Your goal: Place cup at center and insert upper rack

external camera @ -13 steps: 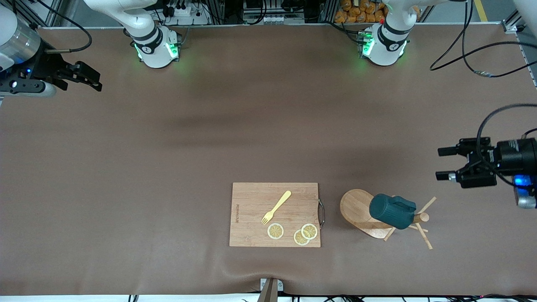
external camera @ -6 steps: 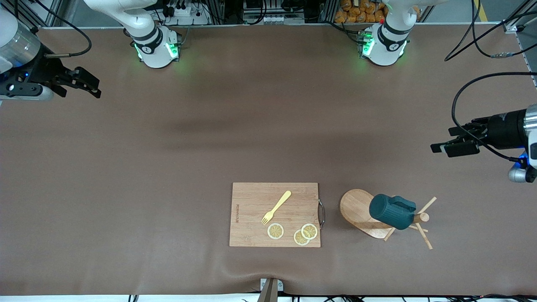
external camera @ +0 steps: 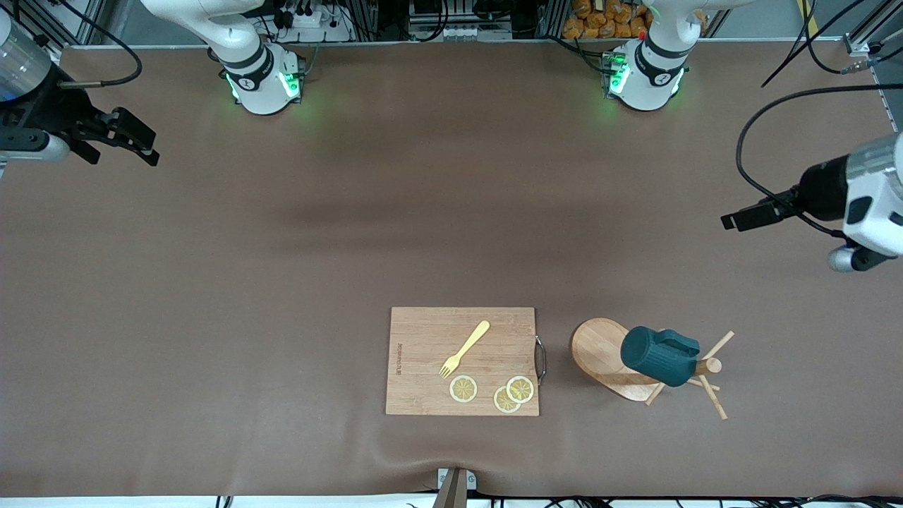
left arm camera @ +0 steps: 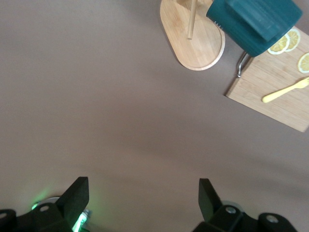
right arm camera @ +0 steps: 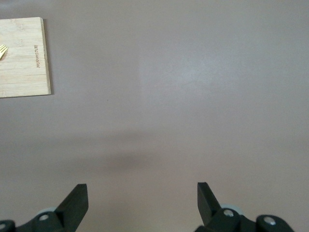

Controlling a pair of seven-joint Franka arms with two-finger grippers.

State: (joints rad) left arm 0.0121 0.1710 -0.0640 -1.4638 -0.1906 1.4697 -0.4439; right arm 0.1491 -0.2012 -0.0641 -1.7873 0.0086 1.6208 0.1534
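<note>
Your left gripper [external camera: 737, 219] hangs over bare table at the left arm's end, fingers [left arm camera: 77, 195] spread wide and holding nothing. The cup [external camera: 659, 356] hangs on the upper rack [external camera: 607, 356], well apart from those fingers, beside the cutting board [external camera: 423, 360]. Your right gripper [external camera: 137, 144] is equally wide and empty, well apart from both

cup [external camera: 659, 355]: teal, hung tilted on peg | upper rack [external camera: 612, 360]: wooden, standing
</note>
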